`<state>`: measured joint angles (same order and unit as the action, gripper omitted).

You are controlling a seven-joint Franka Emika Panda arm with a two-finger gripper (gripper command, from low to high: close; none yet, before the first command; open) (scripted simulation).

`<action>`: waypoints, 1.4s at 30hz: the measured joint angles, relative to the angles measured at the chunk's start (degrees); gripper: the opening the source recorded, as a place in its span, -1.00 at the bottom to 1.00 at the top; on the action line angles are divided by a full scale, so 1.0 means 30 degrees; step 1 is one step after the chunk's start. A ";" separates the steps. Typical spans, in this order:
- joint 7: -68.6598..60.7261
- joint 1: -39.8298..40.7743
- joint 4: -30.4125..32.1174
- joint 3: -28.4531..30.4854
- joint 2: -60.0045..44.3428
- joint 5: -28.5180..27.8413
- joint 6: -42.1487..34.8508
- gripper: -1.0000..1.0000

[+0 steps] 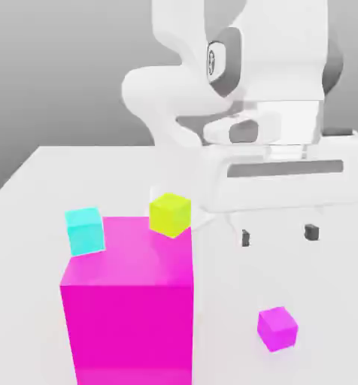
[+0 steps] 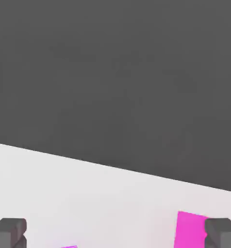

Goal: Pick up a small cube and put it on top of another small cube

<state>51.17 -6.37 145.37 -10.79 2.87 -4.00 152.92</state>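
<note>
Below the hand [image 1: 278, 235], whose fingers stand apart and empty, the small magenta cube [image 1: 277, 328] rests on the bench [image 1: 31, 180], nearer the exterior camera and clear of the fingertips.

Two dark fingertips [image 2: 8, 231] seen set wide apart, nothing held between. White worktop [image 2: 103, 198] seen beneath, dark grey backdrop behind. Magenta face [image 2: 190, 230] seen just beside one fingertip; identity not told. Magenta sliver [image 2: 69, 246] seen at frame edge.
</note>
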 joint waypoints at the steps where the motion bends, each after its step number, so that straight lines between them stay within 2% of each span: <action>1: 0.0127 -0.0233 0.0218 -0.0083 -0.0696 -0.0121 0.0339 0.00; 6: 0.0741 -0.1037 0.1172 -0.0293 -0.4174 -0.0729 0.2124 0.00; 11: 0.1956 -0.2296 0.0658 0.1171 -0.7638 -0.2283 0.4717 0.00; 12: 0.2097 -0.2526 0.0563 0.1440 -0.8109 -0.2463 0.5092 -1.00; 19: 0.2138 -0.2526 0.0562 0.1438 -0.8120 -0.2506 0.5109 -1.00; 24: 0.0918 -0.1607 0.1201 0.0171 -0.5099 -0.0906 0.2737 -1.00; 26: 0.1363 -0.1473 0.1084 0.0322 -0.4416 -0.0701 0.2132 -1.00; 35: 0.4740 0.0743 -0.0440 0.1760 0.1302 -0.4313 -0.3364 -1.00; 42: 0.5240 0.3449 -0.2135 0.4960 0.4051 -0.1211 -0.9057 -1.00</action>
<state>66.89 3.98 138.96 4.09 15.03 -7.64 125.75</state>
